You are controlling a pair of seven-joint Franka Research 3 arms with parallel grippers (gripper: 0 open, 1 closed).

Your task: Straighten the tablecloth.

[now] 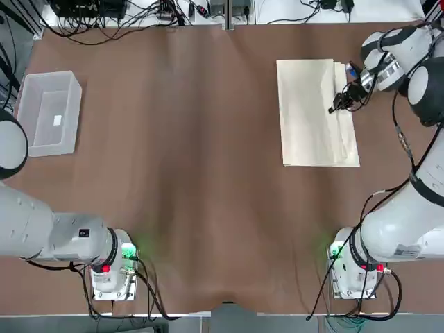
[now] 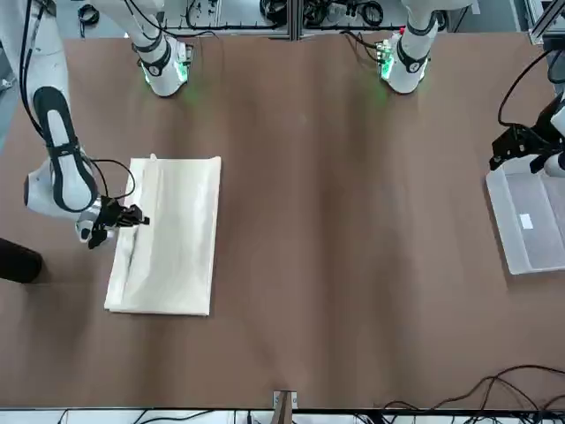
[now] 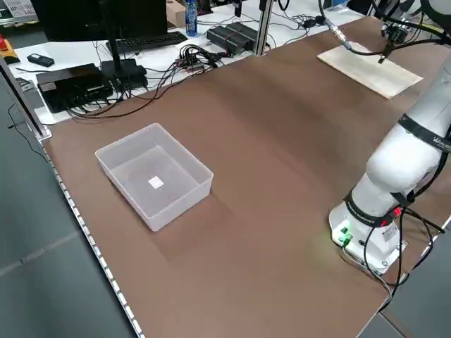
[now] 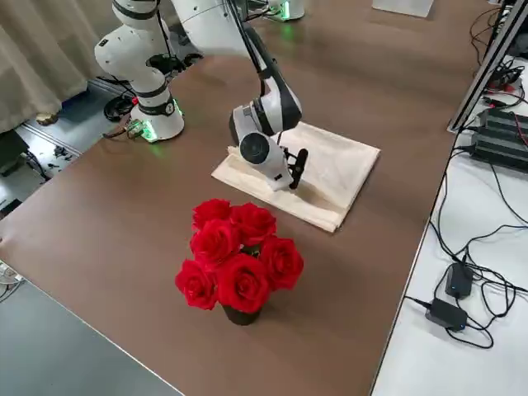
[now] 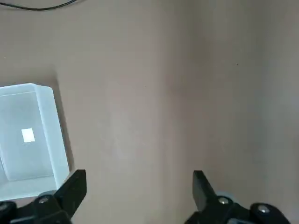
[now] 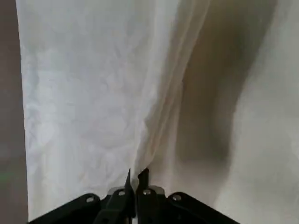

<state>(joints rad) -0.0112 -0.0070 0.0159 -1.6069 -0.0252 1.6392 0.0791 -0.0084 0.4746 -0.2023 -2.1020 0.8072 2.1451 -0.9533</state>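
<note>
The cream tablecloth (image 1: 309,118) lies folded in a long rectangle at the far right of the brown table, with a raised fold along its right side. My right gripper (image 1: 338,104) sits low on that fold and is shut on a pinch of the fabric. The right wrist view shows the fingertips (image 6: 129,179) pressed together with the tablecloth (image 6: 84,93) bunched between them. From across the table, the right gripper (image 2: 139,219) is at the outer edge of the tablecloth (image 2: 177,238). My left gripper (image 5: 139,186) hangs open beside the bin, holding nothing.
A clear plastic bin (image 1: 48,111) stands at the far left of the table, with a small white slip inside. A pot of red roses (image 4: 235,256) stands near the table edge beyond the cloth. Cables and electronics (image 3: 141,56) line the far edge.
</note>
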